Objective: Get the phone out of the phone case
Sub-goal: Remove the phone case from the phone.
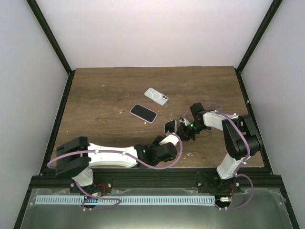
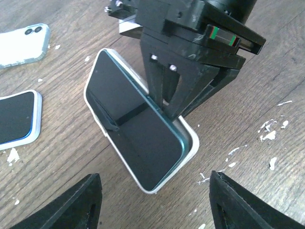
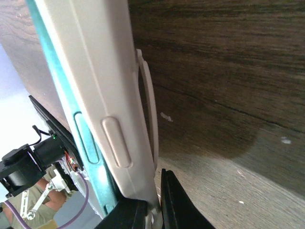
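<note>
The phone (image 2: 133,129) has a black screen and a teal frame. It sits in a white phone case (image 2: 193,143), tilted up off the wooden table, near the table's front middle (image 1: 170,127). Its teal edge stands a little proud of the case rim on the right arm's side. My right gripper (image 1: 183,125) is shut on that edge of the case; in the right wrist view its fingers (image 3: 174,205) pinch the white case (image 3: 109,95) beside the teal frame (image 3: 62,95). My left gripper (image 2: 157,210) is open and empty, just short of the phone's near end (image 1: 164,141).
A second cased phone (image 1: 143,113) lies screen up to the left (image 2: 16,117). A clear-cased phone (image 1: 156,96) lies face down farther back (image 2: 21,43). White specks (image 2: 271,133) dot the wood. Grey walls and black frame posts border the table.
</note>
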`<act>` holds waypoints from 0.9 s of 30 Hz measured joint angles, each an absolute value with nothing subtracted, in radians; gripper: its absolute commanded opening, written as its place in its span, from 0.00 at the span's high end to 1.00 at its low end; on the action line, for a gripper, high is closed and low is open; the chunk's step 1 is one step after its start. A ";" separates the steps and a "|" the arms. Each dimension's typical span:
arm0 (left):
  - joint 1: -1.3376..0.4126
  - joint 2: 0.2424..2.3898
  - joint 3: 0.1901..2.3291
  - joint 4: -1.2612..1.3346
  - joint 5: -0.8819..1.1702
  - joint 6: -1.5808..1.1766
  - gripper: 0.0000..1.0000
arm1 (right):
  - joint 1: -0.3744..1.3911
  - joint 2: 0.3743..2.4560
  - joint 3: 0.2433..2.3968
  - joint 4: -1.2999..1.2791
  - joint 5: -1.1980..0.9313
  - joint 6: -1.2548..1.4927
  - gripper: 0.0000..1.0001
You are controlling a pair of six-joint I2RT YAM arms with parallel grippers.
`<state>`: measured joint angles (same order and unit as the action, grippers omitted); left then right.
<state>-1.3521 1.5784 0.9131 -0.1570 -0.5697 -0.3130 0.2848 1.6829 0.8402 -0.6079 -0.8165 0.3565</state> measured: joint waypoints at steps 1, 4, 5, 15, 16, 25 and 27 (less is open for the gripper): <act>-1.352 1.602 0.933 -0.164 -0.573 -0.310 0.35 | 0.285 1.689 0.842 -0.605 -0.823 0.357 0.99; -1.352 1.658 0.985 -0.176 -0.583 -0.294 0.35 | 0.285 1.691 0.842 -0.601 -0.830 0.357 0.99; -1.352 1.674 1.002 -0.178 -0.588 -0.286 0.35 | 0.285 1.691 0.842 -0.600 -0.830 0.357 0.99; -1.343 1.803 1.111 -0.243 -0.641 -0.236 0.40 | 0.285 1.686 0.842 -0.597 -0.830 0.356 0.99; -1.342 1.810 1.114 -0.249 -0.648 -0.233 0.40 | 0.285 1.686 0.842 -0.597 -0.830 0.356 0.99; -1.322 1.837 1.117 -0.271 -0.679 -0.231 0.43 | 0.285 1.686 0.842 -0.583 -0.841 0.356 0.99; -1.320 1.837 1.115 -0.267 -0.680 -0.230 0.43 | 0.285 1.686 0.842 -0.579 -0.844 0.356 0.99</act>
<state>-1.3197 1.8374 1.1149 -0.2668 -0.6796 -0.2302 0.2848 1.6855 0.8417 -0.5789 -0.8444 0.3565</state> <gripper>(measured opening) 0.573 0.058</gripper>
